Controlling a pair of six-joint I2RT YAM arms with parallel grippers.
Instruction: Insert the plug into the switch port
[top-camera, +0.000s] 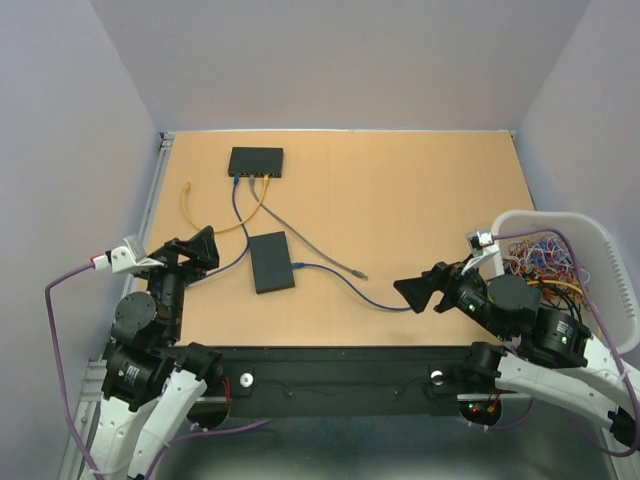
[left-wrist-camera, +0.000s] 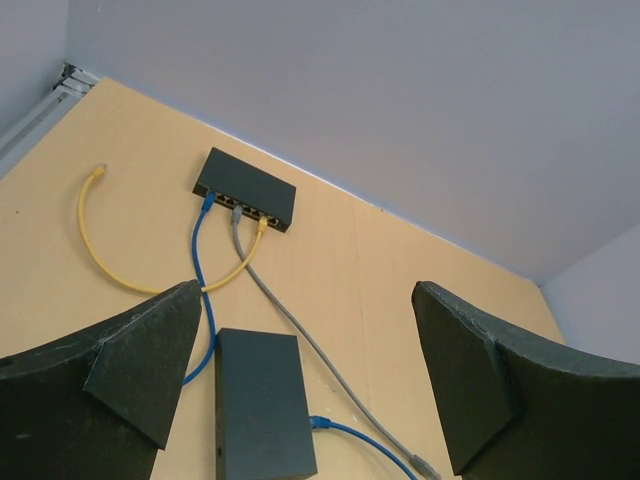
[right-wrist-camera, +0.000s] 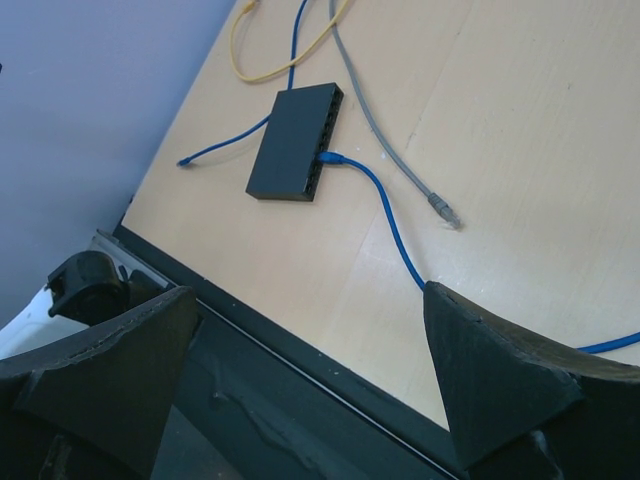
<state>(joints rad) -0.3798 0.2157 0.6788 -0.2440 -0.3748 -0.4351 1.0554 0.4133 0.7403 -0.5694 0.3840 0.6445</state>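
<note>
Grey plug (top-camera: 360, 273) lies loose on surface (top-camera: 430, 190), just right of near switch (top-camera: 272, 262). We see left gripper (top-camera: 203, 247) and right gripper (top-camera: 415, 290) spread wide, holding nothing. Pickup, alignment, insertion all remain, we judge.

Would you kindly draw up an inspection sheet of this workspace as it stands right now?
Surface: wooden table, no spills or damage seen.
Job's things: far switch has three cables plugged in; near switch has one. The grey cable's free plug lies loose to the right of the near switch.
Clutter: nothing seen on the table.
Grippers: left gripper and right gripper are both open and hold nothing.
Cables: yellow cable loops from the far switch to a free end; one blue cable leaves the far switch, another blue cable leaves the near switch.
Surroundings: white basket of tangled wires at the right; plain walls.
</note>
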